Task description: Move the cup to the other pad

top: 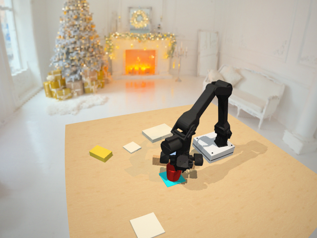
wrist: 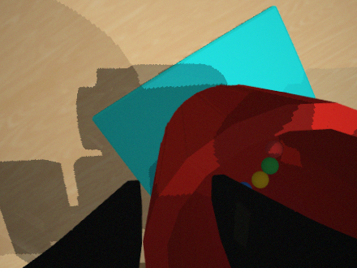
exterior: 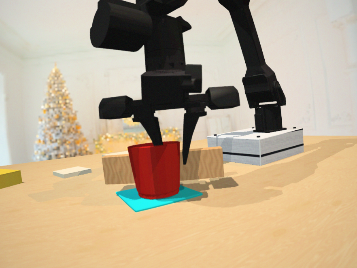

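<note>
On cyan pad: red cup upright | marbles inside (gripper parted)

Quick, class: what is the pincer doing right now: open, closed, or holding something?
Pincer: open, straddling the wall of the red cup, which stands on the cyan pad.

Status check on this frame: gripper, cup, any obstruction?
Gripper open, fingers straddling the cup wall. Cup upright on cyan pad, marbles inside. Wooden block just behind.

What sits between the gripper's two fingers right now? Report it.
The red cup's wall: in the exterior view one finger is inside the rim, the other outside, apart from it.
</note>
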`<state>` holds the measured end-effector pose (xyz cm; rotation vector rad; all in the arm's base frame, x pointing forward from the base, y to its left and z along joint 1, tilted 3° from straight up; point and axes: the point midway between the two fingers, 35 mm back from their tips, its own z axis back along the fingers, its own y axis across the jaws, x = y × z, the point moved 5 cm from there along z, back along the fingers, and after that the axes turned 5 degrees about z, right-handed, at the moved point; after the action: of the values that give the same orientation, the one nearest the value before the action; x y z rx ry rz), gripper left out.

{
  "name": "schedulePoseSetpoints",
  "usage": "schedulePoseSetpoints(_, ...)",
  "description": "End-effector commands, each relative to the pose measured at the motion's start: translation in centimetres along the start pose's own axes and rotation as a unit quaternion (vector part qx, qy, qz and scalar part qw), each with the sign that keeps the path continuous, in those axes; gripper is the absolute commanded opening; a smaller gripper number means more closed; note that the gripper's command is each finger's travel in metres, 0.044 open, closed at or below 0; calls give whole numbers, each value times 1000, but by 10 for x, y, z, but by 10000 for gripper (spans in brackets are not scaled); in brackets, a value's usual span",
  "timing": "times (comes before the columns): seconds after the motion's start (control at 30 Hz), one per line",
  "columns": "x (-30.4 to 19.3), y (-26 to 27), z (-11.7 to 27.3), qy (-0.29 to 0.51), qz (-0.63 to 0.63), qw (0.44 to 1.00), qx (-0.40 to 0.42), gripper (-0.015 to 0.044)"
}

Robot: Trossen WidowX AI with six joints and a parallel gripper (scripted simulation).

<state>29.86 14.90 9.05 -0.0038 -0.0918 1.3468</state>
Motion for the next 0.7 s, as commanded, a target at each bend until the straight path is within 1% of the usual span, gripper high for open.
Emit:
schedulePoseSetpoints(0.0, 0, 0, 2, 0, 0, 1000, 0, 128)
schedulePoseSetpoints(0.67, 0, 1, 37, 2, -1, 1000, 0, 128)
